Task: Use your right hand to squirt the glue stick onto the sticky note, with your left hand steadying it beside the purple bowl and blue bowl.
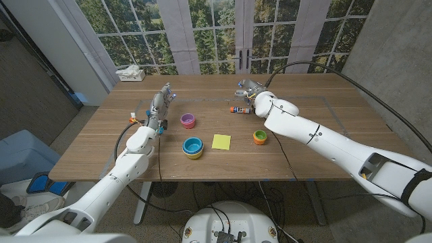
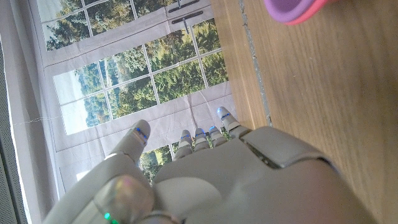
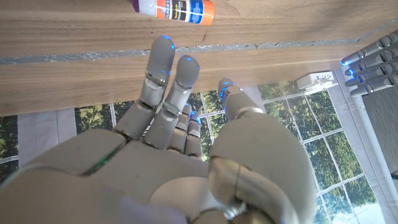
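head: your right robot hand (image 1: 248,90) empty, fingers apart, just beyond the glue stick (image 1: 237,109); sticky note (image 1: 221,142) nearer you than glue stick, beside blue bowl (image 1: 192,146) | left wrist: your left robot hand (image 2: 249,180) spread, empty, near purple bowl (image 2: 291,9) | right wrist: glue stick (image 3: 176,8) lies on counter (image 3: 74,37) past fingertips (image 3: 163,43)

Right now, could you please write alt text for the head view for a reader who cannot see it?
On a wooden table, a yellow sticky note lies between a blue bowl and an orange bowl, with a purple bowl behind. The right hand hovers near a glue stick; the left hand is raised left of the purple bowl, holding nothing.
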`<state>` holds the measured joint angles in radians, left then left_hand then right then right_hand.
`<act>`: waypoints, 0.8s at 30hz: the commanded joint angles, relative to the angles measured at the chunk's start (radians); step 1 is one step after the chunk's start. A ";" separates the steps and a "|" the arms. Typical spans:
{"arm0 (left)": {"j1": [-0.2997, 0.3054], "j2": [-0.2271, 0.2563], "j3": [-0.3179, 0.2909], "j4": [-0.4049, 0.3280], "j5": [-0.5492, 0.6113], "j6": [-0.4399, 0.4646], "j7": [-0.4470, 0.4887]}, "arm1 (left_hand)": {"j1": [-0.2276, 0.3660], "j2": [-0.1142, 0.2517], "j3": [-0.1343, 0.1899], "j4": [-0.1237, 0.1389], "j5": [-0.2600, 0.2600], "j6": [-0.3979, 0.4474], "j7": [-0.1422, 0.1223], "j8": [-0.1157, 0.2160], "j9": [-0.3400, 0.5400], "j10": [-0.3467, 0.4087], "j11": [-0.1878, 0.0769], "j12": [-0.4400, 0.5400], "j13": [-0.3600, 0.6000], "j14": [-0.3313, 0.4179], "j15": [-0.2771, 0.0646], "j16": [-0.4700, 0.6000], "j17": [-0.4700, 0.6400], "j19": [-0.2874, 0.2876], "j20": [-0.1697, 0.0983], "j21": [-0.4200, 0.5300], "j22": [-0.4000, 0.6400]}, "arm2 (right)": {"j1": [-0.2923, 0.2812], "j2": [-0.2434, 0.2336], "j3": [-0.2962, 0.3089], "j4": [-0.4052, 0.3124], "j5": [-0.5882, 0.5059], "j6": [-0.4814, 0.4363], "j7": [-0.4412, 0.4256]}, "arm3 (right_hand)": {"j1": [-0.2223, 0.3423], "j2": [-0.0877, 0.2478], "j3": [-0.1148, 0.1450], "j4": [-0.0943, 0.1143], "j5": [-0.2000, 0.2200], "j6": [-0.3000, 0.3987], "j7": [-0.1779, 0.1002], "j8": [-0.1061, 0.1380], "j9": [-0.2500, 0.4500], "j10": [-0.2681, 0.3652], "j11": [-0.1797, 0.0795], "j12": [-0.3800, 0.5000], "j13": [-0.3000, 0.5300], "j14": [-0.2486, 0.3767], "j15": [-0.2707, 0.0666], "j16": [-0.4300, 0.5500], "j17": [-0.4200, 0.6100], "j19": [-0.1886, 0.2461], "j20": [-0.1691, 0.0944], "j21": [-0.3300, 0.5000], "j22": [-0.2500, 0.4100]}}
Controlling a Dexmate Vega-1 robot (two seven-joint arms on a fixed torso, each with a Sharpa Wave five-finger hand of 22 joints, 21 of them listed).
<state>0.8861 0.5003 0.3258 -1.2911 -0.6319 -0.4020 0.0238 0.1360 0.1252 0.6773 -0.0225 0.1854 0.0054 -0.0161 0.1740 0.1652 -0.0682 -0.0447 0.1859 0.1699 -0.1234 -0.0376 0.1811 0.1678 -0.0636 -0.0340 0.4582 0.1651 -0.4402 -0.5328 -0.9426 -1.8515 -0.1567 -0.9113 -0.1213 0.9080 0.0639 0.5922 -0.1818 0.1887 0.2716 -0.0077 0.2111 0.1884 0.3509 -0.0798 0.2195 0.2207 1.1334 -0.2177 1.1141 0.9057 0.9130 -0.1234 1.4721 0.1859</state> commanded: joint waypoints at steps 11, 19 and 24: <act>0.014 0.013 -0.010 -0.009 -0.012 -0.001 -0.012 | 0.011 0.045 -0.007 -0.002 -0.003 -0.007 -0.002 0.003 0.005 -0.004 -0.001 0.002 0.003 -0.005 -0.032 0.000 0.001 0.007 -0.052 -0.009 0.003 | 0.090 0.065 -0.123 0.068 -0.016 -0.100 0.020 | 0.059 -0.007 -0.005 0.007 0.004 0.036 0.002 0.002 0.003 0.032 0.012 0.006 0.006 0.015 -0.004 -0.075 -0.068 -0.014 -0.090 0.003 -0.005; 0.019 0.014 -0.014 -0.011 -0.016 -0.003 -0.011 | 0.011 0.047 -0.009 -0.002 -0.002 -0.007 -0.001 0.003 0.005 -0.004 -0.001 0.002 0.003 -0.006 -0.032 0.000 0.002 0.007 -0.052 -0.013 0.003 | 0.087 0.089 -0.146 0.111 -0.047 -0.078 -0.026 | 0.090 -0.034 -0.024 0.001 -0.001 0.079 0.008 0.010 0.004 0.075 0.019 0.014 0.006 0.058 -0.005 -0.075 -0.076 0.005 -0.088 0.017 -0.003; 0.018 0.015 -0.015 -0.007 -0.019 -0.003 -0.015 | 0.010 0.048 -0.010 -0.002 -0.002 -0.005 -0.001 0.004 0.005 -0.003 0.000 0.003 0.003 -0.005 -0.032 0.001 0.002 0.009 -0.052 -0.015 0.003 | 0.089 0.115 -0.168 0.146 -0.082 -0.086 -0.058 | 0.117 -0.067 -0.042 -0.002 -0.007 0.121 -0.001 0.019 0.004 0.116 0.017 0.023 0.006 0.085 -0.005 -0.068 -0.072 0.021 -0.089 0.026 -0.004</act>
<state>0.9015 0.5124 0.3146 -1.2997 -0.6451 -0.4045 0.0126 0.1360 0.1252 0.6731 -0.0266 0.1854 0.0054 -0.0161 0.1740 0.1652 -0.0682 -0.0446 0.1859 0.1698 -0.1234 -0.0375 0.1811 0.1679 -0.0585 -0.0320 0.4507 0.1651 -0.3562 -0.4583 -1.0691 -1.7645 -0.1909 -0.9983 -0.1245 1.0153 0.0090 0.5582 -0.1822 0.1847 0.3740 -0.0045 0.2186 0.1883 0.4433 -0.0592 0.2332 0.2259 1.1985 -0.2241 1.0413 0.8288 0.9198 -0.1302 1.4908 0.1813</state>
